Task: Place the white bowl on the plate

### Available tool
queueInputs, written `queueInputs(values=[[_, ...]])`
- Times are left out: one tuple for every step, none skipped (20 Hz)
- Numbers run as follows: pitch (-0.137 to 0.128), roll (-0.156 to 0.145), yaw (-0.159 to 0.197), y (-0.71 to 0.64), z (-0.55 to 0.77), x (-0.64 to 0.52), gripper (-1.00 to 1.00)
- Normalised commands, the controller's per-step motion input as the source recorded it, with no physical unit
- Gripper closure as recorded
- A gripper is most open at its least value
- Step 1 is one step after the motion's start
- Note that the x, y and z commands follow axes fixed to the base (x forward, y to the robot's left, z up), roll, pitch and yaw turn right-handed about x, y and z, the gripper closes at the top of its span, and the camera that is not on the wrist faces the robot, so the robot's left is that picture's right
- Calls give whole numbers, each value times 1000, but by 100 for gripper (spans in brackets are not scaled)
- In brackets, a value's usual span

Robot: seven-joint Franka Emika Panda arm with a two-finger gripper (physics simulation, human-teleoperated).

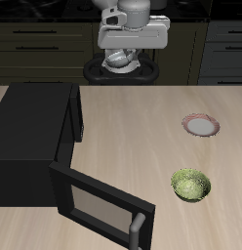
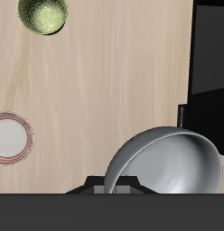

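Note:
The white bowl (image 1: 119,60) with its grey, metallic-looking inside hangs tilted in my gripper (image 1: 123,64), high above the back edge of the table. In the wrist view the bowl (image 2: 170,162) fills the space right by the gripper's dark body, which grips its rim. The plate (image 1: 200,125), white in the centre with a pinkish-red rim, lies flat on the table well away from the bowl, nearer the front. It shows in the wrist view too, the plate (image 2: 12,137) bare with nothing on it.
A green mottled bowl (image 1: 190,185) sits on the table nearer the front edge than the plate. A black microwave (image 1: 35,132) stands beside the gripper's path, its door (image 1: 101,207) swung open toward the front. Dark cabinets run behind the table.

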Motion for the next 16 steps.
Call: queueInputs(values=[[-5, -58, 6, 277, -102, -60, 100], [-49, 95, 76, 818, -186, -93, 100], [90, 95, 27, 700, -282, -17, 100], [-7, 68, 71, 797, -163, -51, 100], [10, 47, 30, 571, -203, 8, 100], [34, -17, -10, 608, -172, 25, 100], [6, 11, 27, 385, -116, 20, 100], [0, 0, 0, -157, 14, 0, 100], [-16, -28, -14, 630, -116, -61, 100], [48, 45, -26, 318, -114, 5, 100], [21, 95, 31, 397, -90, -38, 100], [-43, -45, 8, 342, -40, -29, 100], [72, 70, -38, 581, -143, -36, 100], [-5, 57, 59, 316, -70, -59, 100], [23, -3, -21, 373, -56, -31, 100], [-21, 87, 21, 577, -7, -52, 100]])
